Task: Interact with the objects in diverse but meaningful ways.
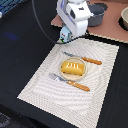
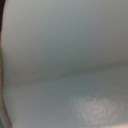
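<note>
Placemat (image 1: 95,65) holds one bread block (image 1: 73,68), two wooden-handled utensils (image 1: 82,59) — jaws' state perhaps hidden, cannot tell.

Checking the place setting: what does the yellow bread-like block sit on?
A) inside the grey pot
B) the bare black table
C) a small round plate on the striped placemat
C: the yellow bread-like block rests on a small round plate, centred on the striped placemat.
</note>
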